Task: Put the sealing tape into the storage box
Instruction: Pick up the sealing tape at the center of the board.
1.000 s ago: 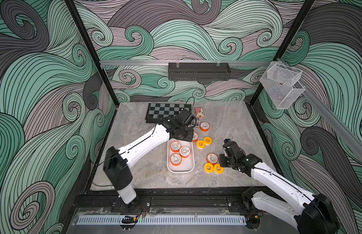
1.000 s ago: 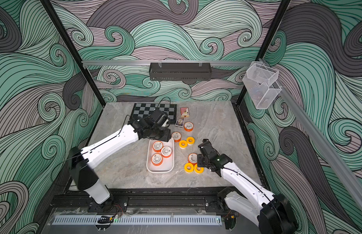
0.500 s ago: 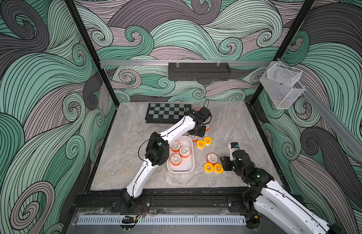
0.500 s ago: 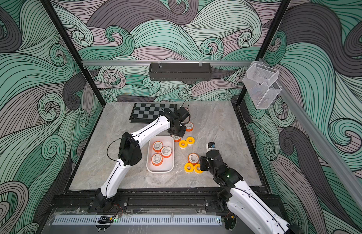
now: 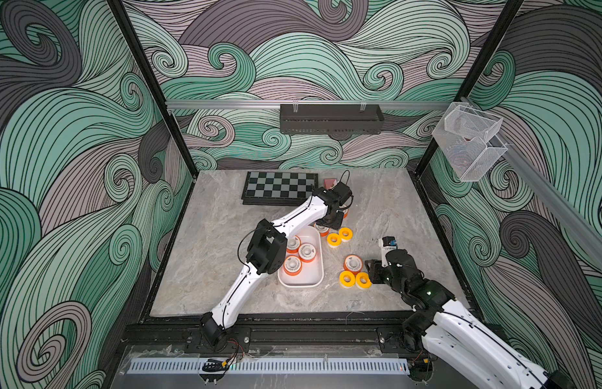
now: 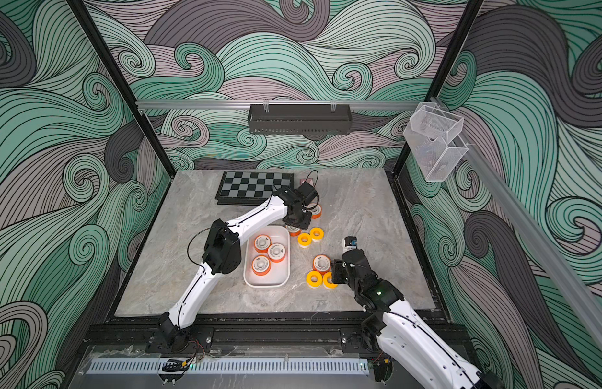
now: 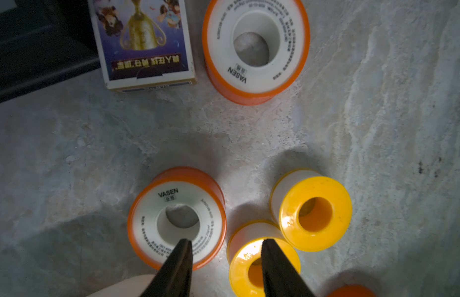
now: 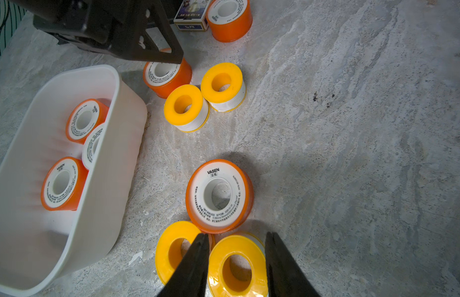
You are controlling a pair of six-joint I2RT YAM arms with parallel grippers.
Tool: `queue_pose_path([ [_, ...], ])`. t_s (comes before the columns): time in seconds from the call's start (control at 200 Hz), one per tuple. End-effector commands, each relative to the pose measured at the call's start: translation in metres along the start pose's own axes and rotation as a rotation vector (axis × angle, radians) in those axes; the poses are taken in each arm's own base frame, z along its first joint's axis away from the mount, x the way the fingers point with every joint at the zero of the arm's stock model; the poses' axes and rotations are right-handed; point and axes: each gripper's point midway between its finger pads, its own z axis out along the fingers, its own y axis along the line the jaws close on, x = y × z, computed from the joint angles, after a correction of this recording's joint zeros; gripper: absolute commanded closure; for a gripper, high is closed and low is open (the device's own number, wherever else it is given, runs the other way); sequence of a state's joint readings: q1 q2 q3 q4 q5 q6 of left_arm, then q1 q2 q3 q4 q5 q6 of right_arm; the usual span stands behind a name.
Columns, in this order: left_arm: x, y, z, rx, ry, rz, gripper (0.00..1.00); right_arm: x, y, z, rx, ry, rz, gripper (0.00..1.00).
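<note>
VASEN lettering shows on the orange rolls (image 8: pixel 216 171); three sit in the white box (image 5: pixel 308 276) at table (image 5: pixel 222 242) centre. My left gripper (image 7: pixel 225 241), at the box's 1 o'clock, hangs part-open and empty over one orange roll (image 7: pixel 169 192) and a yellow roll (image 7: pixel 239 259); my right gripper (image 8: pixel 236 234), at 3 o'clock, hangs jaws apart above and beside another yellow roll (image 8: pixel 236 244).

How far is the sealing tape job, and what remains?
Done: three orange spools with white faces lie in the shallow white plastic tray. In hand: nothing lifted; the right gripper has its jaws above and beside one yellow ring. Remaining: three more orange spools and four yellow rings on the table.
</note>
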State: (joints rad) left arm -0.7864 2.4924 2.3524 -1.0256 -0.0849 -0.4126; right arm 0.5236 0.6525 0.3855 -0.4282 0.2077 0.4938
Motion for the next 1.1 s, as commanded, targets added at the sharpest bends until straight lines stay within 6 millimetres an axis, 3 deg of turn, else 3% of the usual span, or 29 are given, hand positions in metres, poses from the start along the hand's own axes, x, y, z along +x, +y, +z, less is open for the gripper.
queue_pose_path([
  [0.0,-0.012,0.002,0.003,-0.012,-0.038,0.007,0.52,-0.002,0.004,0.000,-0.020,-0.014,-0.008,0.60],
  [0.1,-0.013,0.010,0.005,-0.052,-0.050,-0.013,0.53,-0.001,0.005,0.000,-0.025,-0.014,-0.011,0.60],
  [0.695,-0.004,0.015,0.035,-0.058,-0.020,-0.005,0.53,0.000,0.011,0.002,-0.030,-0.013,-0.045,0.59],
  [0.986,0.003,0.020,0.022,-0.069,0.007,-0.022,0.54,0.001,0.012,0.003,-0.023,-0.005,-0.056,0.59],
  [1.096,0.007,0.023,0.025,-0.084,0.017,-0.023,0.54,0.001,0.013,0.003,-0.026,-0.007,-0.061,0.58],
])
